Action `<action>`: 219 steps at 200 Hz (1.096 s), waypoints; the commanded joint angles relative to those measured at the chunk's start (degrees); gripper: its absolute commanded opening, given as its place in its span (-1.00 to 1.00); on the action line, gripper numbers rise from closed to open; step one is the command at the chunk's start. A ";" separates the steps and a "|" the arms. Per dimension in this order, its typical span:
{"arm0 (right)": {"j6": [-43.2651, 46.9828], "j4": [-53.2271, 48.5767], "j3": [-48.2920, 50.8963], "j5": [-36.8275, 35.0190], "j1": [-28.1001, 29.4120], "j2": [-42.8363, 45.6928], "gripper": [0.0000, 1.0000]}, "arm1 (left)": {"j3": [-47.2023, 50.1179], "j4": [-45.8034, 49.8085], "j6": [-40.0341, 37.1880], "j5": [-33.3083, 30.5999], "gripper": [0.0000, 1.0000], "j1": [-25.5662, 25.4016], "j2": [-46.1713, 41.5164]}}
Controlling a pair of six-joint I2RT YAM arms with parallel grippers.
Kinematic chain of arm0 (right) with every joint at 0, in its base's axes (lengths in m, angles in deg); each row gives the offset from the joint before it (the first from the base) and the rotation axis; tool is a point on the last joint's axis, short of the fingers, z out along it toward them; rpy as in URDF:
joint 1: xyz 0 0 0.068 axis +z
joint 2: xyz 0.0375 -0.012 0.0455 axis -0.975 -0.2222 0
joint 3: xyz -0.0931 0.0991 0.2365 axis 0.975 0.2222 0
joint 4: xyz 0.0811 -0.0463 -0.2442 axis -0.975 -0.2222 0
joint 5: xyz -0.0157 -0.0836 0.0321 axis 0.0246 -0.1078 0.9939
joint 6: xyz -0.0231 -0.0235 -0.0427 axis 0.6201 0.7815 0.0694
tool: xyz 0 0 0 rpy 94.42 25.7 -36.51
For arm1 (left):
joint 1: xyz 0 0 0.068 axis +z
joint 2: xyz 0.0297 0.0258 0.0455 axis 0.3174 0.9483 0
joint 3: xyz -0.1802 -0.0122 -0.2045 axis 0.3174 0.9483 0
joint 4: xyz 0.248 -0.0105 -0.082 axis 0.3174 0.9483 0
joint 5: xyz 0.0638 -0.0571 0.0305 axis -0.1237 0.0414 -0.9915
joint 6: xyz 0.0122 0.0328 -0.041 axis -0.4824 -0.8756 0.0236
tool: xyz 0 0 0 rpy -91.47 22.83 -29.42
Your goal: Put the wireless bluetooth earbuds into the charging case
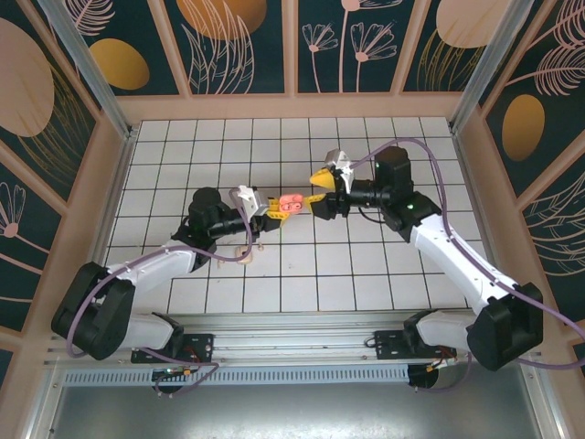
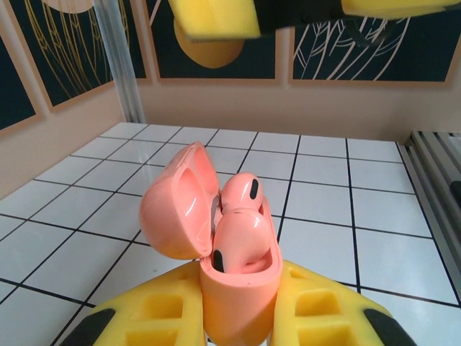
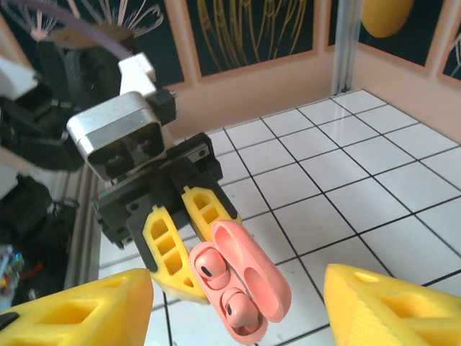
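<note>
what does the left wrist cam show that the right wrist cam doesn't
Left wrist: the smooth outer wall of the case, pinched low between the yellow fingers of the left pincer. Right wrist: the silver block and black body of the left arm behind that pincer. Both: two pink earbuds sitting in the case, its lid open, the right pincer partly open and apart from the case, and the white tiled table.
</note>
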 commanded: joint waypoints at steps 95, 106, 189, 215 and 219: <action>32.54 -31.74 -16.45 -2.23 2.02 -9.69 0.52 | -1.71 9.82 -8.47 -1.56 -0.83 -0.23 -4.24; 33.17 -32.34 -16.77 -3.12 2.57 -10.36 0.53 | -1.78 10.02 -8.66 -1.12 -0.83 -0.30 -3.94; 36.08 -32.01 -19.28 -7.20 8.16 -16.67 0.53 | -1.86 8.39 -8.57 2.29 -0.82 -0.29 -2.99; 37.81 -35.57 -20.75 -7.17 9.30 -18.45 0.48 | -2.04 7.82 -7.88 1.05 -0.82 -0.29 -2.97; 37.87 -35.92 -20.76 -7.01 9.28 -18.46 0.46 | -2.12 7.65 -7.72 0.67 -0.82 -0.24 -2.98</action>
